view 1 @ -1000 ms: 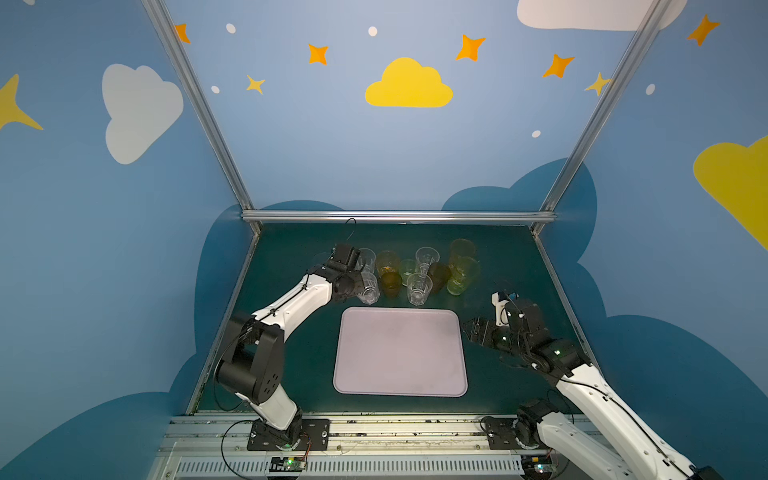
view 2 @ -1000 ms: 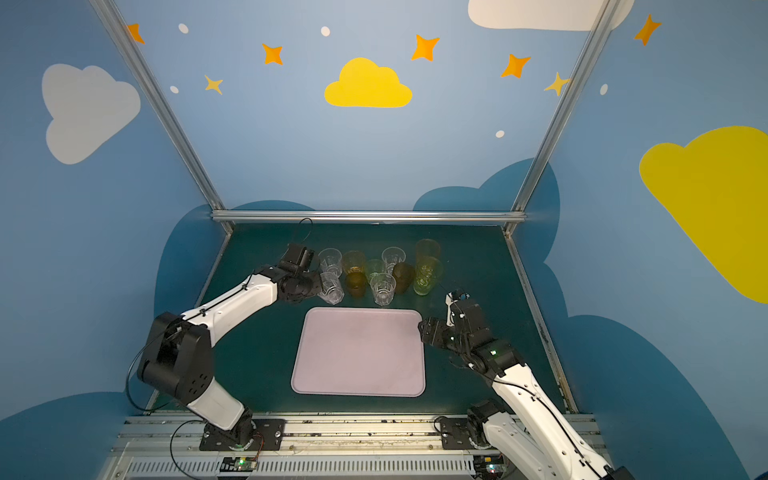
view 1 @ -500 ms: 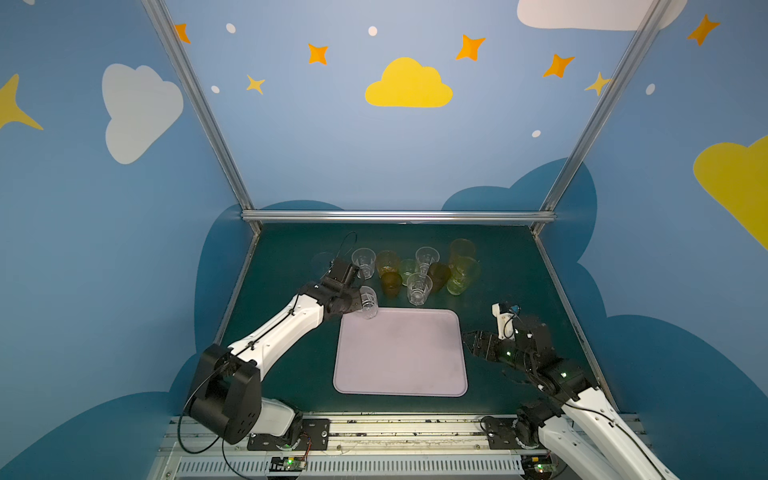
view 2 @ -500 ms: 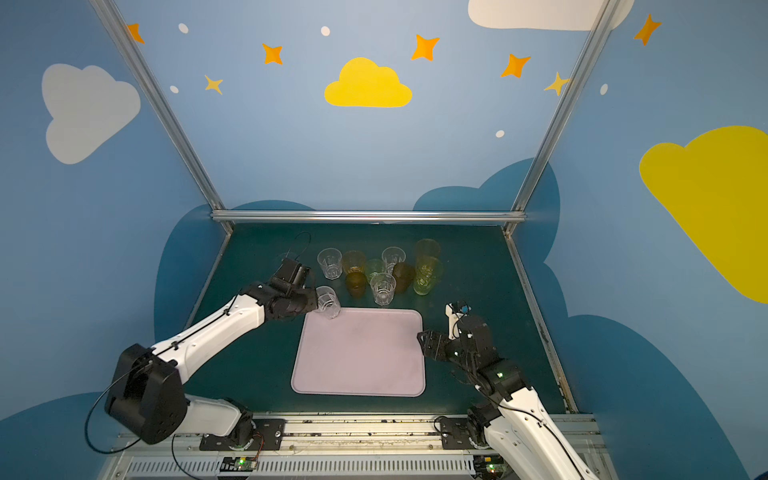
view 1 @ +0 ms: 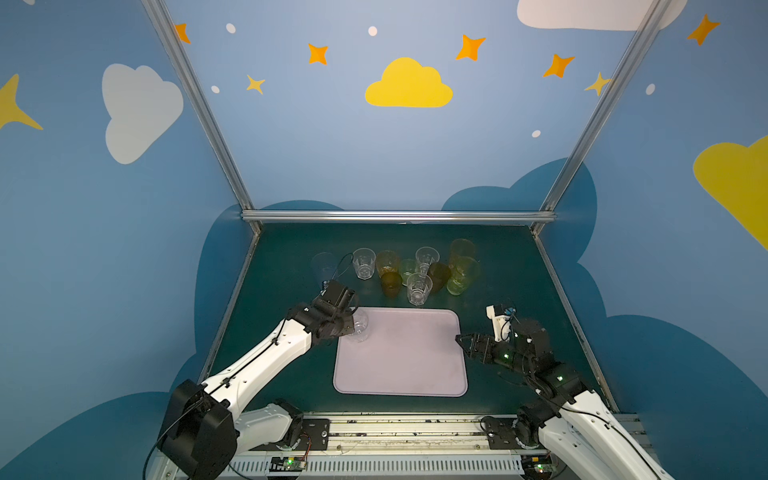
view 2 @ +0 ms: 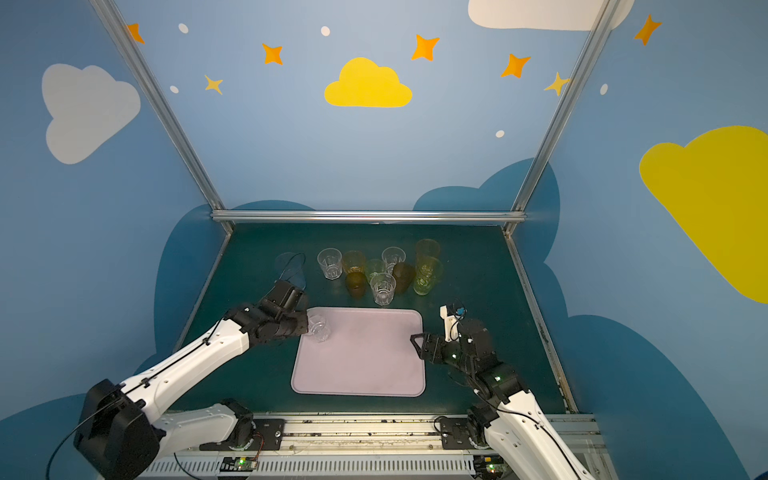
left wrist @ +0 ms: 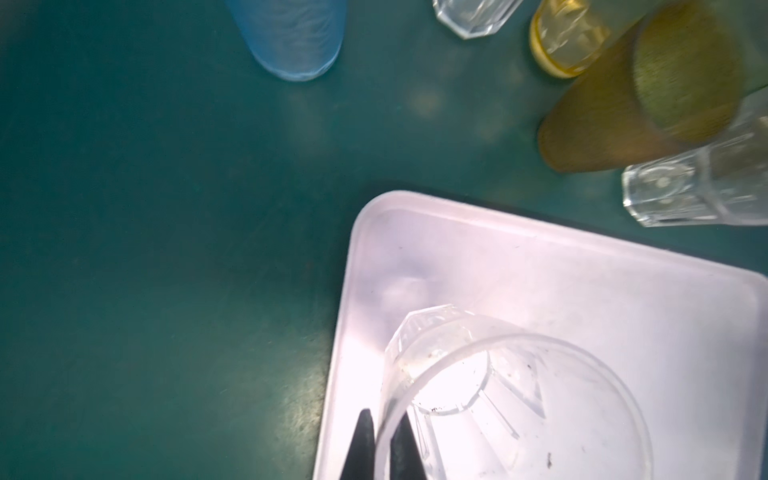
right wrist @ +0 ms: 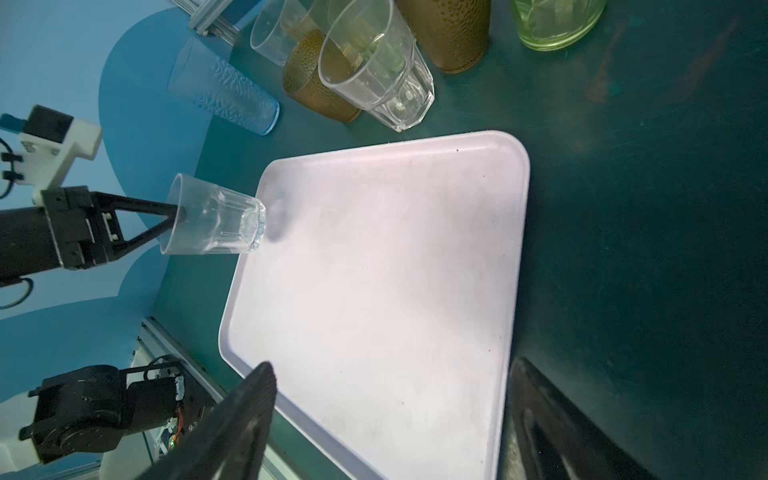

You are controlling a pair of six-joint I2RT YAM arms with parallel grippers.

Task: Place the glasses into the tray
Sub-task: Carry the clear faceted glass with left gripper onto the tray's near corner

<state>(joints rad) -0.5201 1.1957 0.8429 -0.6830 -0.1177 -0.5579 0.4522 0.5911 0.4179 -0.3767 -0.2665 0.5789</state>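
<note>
**Q:** How far along?
**A:** Barely begun. The left gripper [right wrist: 178, 216] pinches a clear glass [right wrist: 218, 226] by its rim, above the tray's [view 1: 399, 365] far left corner, not set down.
**Q:** The rest?
**A:** Ten glasses [view 1: 419, 289] stand on the table [view 1: 503, 266] behind the bare tray. The right gripper [view 1: 460, 343] gapes empty beside it.

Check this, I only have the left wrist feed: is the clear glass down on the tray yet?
Observer: Not quite, it seems. In the right wrist view the clear glass hangs over the tray corner, its shadow apart from its base.
Operator: Right arm in the way?
Observer: No. The right gripper sits open and empty at the tray's right edge.
Operator: How many to go?
Observer: Ten glasses, bunched on the table behind the tray.
</note>
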